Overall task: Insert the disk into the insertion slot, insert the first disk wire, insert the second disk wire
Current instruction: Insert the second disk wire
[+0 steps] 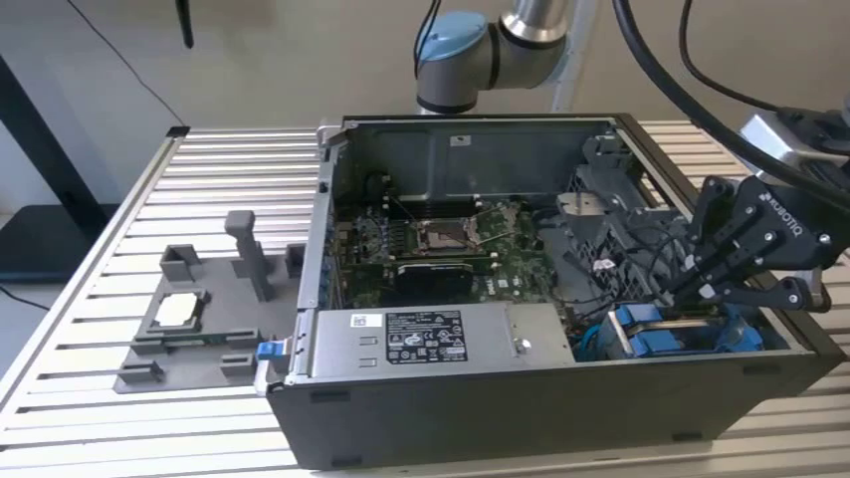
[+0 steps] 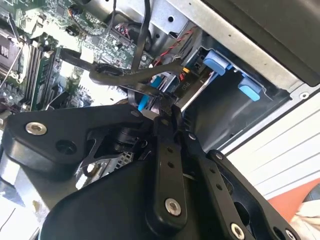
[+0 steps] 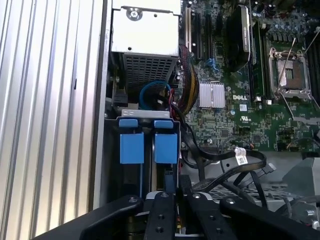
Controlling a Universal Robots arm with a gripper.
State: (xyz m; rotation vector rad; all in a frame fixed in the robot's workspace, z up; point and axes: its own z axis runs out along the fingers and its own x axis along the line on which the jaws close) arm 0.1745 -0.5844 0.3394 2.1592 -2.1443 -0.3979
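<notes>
White lettering runs along a black link of my claw point(image 1: 694, 291) in the exterior view; I do not spell it out. The grey box point(image 1: 512, 334) at the case front carries a white-and-black sticker point(image 1: 425, 337) whose fine print is too small for me to read. In the first wrist view the motherboard point(image 3: 235, 115) bears white printed marks, and a small white tag point(image 3: 240, 156) with tiny print wraps a black cable point(image 3: 225, 155).

I see bright blue tabs point(image 3: 149, 147) on the disk carrier against the grey insertion slot point(image 1: 691, 373). My gripper point(image 1: 691, 291) is black; the motherboard point(image 3: 240, 95) is green.
</notes>
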